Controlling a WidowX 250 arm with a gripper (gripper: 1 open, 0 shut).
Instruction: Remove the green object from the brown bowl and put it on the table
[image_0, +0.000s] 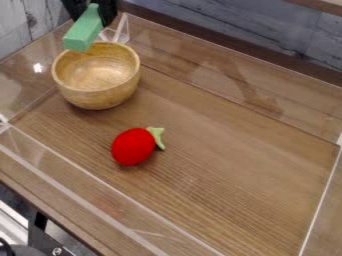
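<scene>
The green object (84, 33), a light green bar, hangs tilted in the air just above the far rim of the brown bowl (96, 76). My gripper (94, 17) is at the top left edge of the view, shut on the bar's upper end; most of the gripper is cut off by the frame. The bowl stands at the left of the table (227, 150) and looks hollow, with nothing inside it.
A red strawberry-like toy (134, 145) with a small green leaf lies in front of the bowl, near the middle of the tabletop. Clear acrylic walls (315, 210) edge the table on all sides.
</scene>
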